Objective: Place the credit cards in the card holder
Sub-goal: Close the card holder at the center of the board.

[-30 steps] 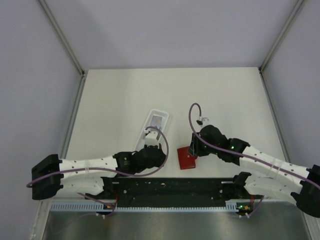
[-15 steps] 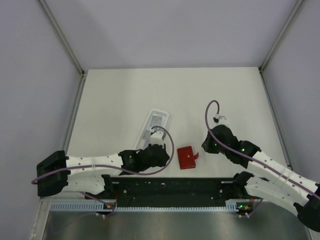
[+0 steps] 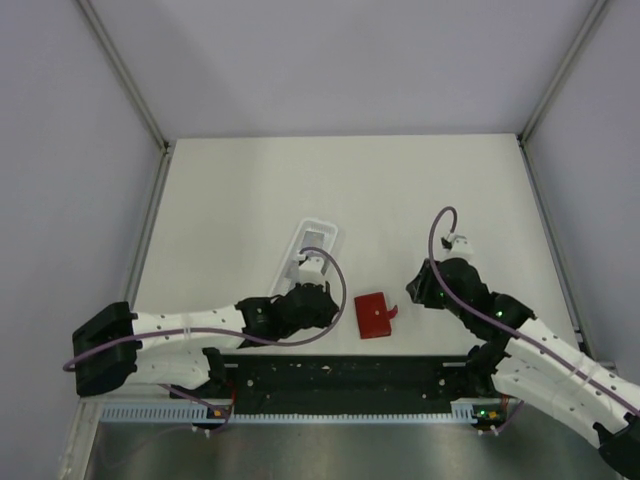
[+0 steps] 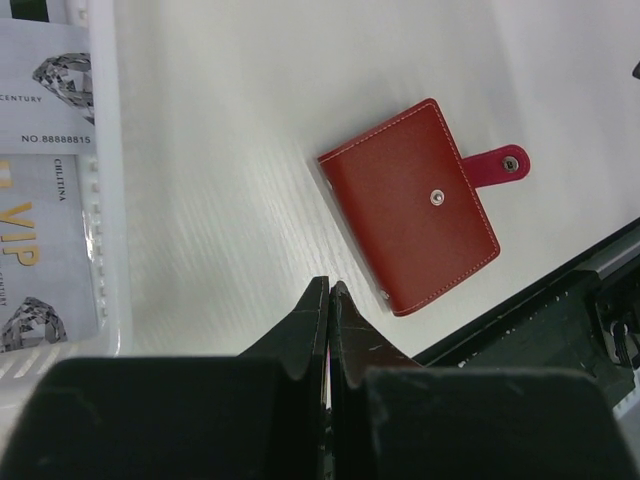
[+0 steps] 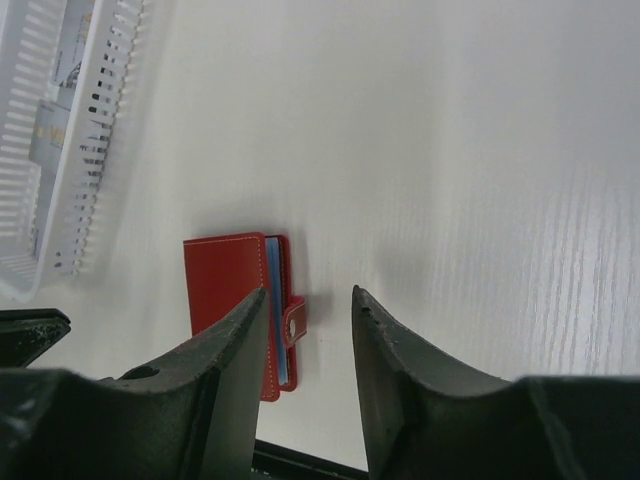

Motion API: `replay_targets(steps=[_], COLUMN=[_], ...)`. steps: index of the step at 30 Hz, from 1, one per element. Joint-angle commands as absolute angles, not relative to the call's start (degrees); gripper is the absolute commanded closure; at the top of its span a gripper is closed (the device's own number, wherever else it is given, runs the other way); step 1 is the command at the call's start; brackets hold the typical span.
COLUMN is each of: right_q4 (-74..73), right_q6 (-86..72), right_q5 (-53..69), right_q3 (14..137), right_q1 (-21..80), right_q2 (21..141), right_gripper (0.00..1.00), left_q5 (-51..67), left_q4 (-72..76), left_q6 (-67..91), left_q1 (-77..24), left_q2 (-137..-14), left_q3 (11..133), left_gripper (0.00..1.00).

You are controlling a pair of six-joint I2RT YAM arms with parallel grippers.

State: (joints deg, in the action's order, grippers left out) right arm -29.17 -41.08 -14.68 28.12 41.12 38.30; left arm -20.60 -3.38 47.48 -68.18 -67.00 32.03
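On the table (image 3: 250,180): one card holder (image 3: 375,315), one tray (image 4: 105,200) showing two credit cards (image 4: 40,250); left gripper (image 4: 329,300) clenched empty, right gripper (image 5: 308,296) released.

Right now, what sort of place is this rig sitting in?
Probably a lab test cell: a white table boxed in by plain grey panels and metal posts, with a red card holder and a white card tray on it.

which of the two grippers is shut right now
The left gripper: its fingers are pressed together with no gap and hold nothing. The right gripper shows a clear gap between its fingers, with the red card holder seen beyond them.
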Motion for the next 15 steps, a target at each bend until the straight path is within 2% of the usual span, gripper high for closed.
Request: replay_targets(steps=[1,5,10,15], right_q4=[-27.42,-27.51,-30.66,-31.47], right_q6=[-41.04,-41.48,-44.2,-43.6], right_q5=[-17.58,-18.19,-20.65,-18.99], right_q3=[28.3,28.3,29.0,30.67], right_q1=[40.34,40.17,37.97,37.0], right_q2=[37.62,38.23,40.95,48.33], right_gripper=[0.6,0.6,0.78,0.87], left_q5=[-20.65,-19.87,-18.55,-15.39], left_q4=[-0.79,-0.44,1.76,4.82], left_q6=[45.79,45.18,43.68,41.4], left_q1=[-66.71,-65.92,-65.13,-65.04], left_q2=[-65.57,-65.74,-67.58,-70.48], left_q3=[31.55,31.46,32.95,35.07], left_gripper=[1.0,1.0,1.0,1.0])
